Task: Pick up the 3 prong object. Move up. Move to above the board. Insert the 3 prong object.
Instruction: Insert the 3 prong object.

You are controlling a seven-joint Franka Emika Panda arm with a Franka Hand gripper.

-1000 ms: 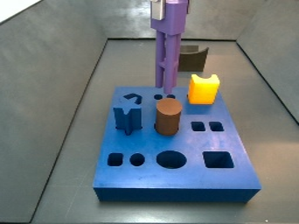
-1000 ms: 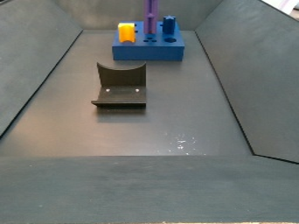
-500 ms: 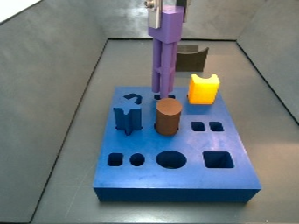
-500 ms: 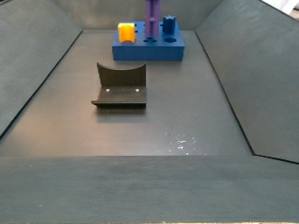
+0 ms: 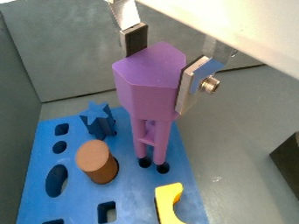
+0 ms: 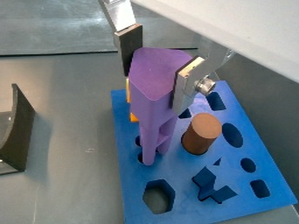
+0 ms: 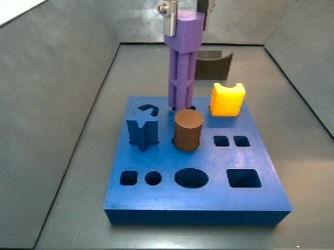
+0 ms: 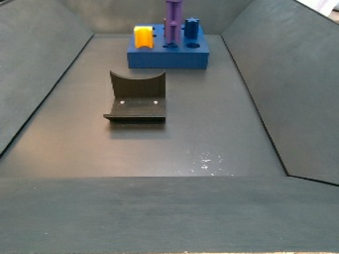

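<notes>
Your long, slender purple plastic 3 prong object (image 5: 149, 101) stands upright over the large flat bright-blue board with round, square and odd-shaped holes (image 5: 65, 144), its thin parallel prongs pointing down and their tips at, or just inside, the small round holes on the board's top; in both wrist views the tips meet dark holes, but how deep they sit is not clear. The piece (image 7: 186, 63) is a faceted column, wide at the top and splitting into narrow legs with open slots between them, smooth and matte, and in a side view it rises well above everything else on the board. The gripper (image 5: 163, 61) is clamped on the upper end, its flat silver fingers (image 5: 195, 81) pressed against opposite faces. From here the main risk, as I judge it, is a jam: if the prongs are slightly off their holes or the column is tilted, pushing down could bend the thin legs or make the piece slip between the pads. Letting go too early could leave it leaning or toppling. The short brown cylinder (image 5: 93, 162) stands near the prongs, the dark blue notched block (image 5: 100, 120) lies beyond it, and the yellow block (image 7: 229, 99) sits beside the column, so a sideways correction could knock one of them.
</notes>
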